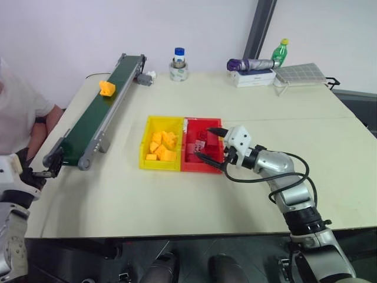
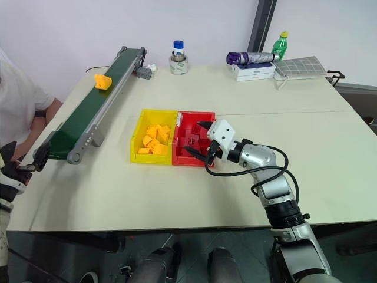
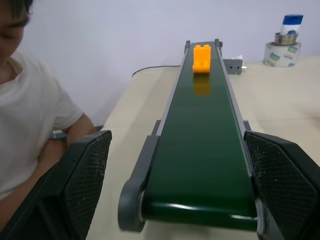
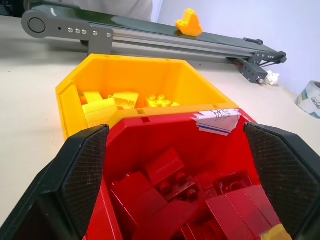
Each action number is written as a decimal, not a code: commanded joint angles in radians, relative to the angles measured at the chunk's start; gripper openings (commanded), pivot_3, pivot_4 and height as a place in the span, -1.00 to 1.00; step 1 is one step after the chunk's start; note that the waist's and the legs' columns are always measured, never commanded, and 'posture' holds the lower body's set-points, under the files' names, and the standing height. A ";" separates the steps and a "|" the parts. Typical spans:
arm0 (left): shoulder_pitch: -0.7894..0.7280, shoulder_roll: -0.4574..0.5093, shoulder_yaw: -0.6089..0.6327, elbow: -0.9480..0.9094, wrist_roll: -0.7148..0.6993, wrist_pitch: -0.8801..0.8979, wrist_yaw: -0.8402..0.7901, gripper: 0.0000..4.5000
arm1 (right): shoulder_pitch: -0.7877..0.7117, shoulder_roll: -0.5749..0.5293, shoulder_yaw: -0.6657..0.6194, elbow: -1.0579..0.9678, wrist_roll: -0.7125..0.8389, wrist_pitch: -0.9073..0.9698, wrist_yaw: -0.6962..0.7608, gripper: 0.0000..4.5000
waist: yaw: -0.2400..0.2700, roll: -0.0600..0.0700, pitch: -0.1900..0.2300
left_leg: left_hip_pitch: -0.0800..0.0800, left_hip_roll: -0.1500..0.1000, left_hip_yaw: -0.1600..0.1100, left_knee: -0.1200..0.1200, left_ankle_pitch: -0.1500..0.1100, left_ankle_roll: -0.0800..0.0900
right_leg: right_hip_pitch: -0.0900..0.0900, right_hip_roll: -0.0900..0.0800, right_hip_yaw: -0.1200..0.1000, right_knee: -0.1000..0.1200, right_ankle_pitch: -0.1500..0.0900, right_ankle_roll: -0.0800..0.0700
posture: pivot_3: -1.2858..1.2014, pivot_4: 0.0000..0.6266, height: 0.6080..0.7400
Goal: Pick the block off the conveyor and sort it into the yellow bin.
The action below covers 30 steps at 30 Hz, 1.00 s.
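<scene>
left gripper (image 3: pixel 180 190) spread to full width, empty, level with the near end roller of the conveyor (image 1: pixel 97 115); its two fingers (image 3: pixel 82 175) stand either side of the belt end, touching nothing. block (image 1: pixel 106 88) sits upright on the green belt toward the far end, well apart from the left gripper.

right gripper (image 1: pixel 210 144) spread wide, empty, hovering just over the red bin (image 1: pixel 189 158); fingers (image 4: pixel 80 175) frame the red bricks (image 4: pixel 185 200) inside, no contact visible.

yellow bin (image 1: pixel 145 154) touches the red bin's left wall, mid worktop (image 1: pixel 247 194), holding a pile of yellow blocks (image 1: pixel 162 146). conveyor runs along the worktop's left edge, beside the yellow bin but apart from it.

a person's arm (image 1: pixel 41 127) at the left edge, next to the conveyor's near end.
</scene>
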 commanded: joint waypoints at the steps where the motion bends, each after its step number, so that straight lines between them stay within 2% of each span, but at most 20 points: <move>1: -0.014 0.018 0.015 -0.003 -0.011 -0.011 0.001 0.99 | -0.013 -0.001 -0.005 -0.014 0.003 -0.020 0.002 1.00 | 0.001 0.000 0.000 | 0.000 0.000 0.000 0.000 0.000 0.000 | 0.000 0.000 0.000 0.000 0.000 0.000 | 0.03 -0.52 1.00; 12: -0.031 0.013 0.002 -0.001 -0.023 -0.008 -0.003 0.99 | -0.009 -0.007 -0.008 -0.014 0.002 -0.022 0.007 1.00 | 0.002 0.000 0.000 | 0.000 0.000 0.000 0.000 0.000 0.000 | 0.000 0.000 0.000 0.000 0.000 0.000 | 0.03 -0.52 1.00; 18: -0.065 0.051 -0.021 0.009 -0.010 0.062 0.019 0.99 | -0.017 -0.002 -0.003 -0.004 -0.001 -0.027 0.008 1.00 | 0.002 0.000 0.000 | 0.000 0.000 0.000 0.000 0.000 0.000 | 0.000 0.000 0.000 0.000 0.000 0.000 | 0.03 -0.52 1.00; 23: -0.175 0.110 -0.055 0.031 0.000 0.202 0.092 0.99 | -0.020 0.000 0.000 -0.003 -0.002 -0.028 0.008 1.00 | 0.004 0.000 0.000 | 0.000 0.000 0.000 0.000 0.000 0.000 | 0.000 0.000 0.000 0.000 0.000 0.000 | 0.03 -0.52 1.00; 30: -0.379 0.191 -0.157 0.169 0.006 0.349 0.056 0.99 | -0.010 0.013 0.002 -0.014 -0.007 -0.026 -0.012 1.00 | 0.002 0.000 0.000 | 0.000 0.000 -0.001 0.000 0.000 0.000 | 0.000 0.001 -0.001 0.001 0.000 0.001 | 0.03 -0.52 1.00</move>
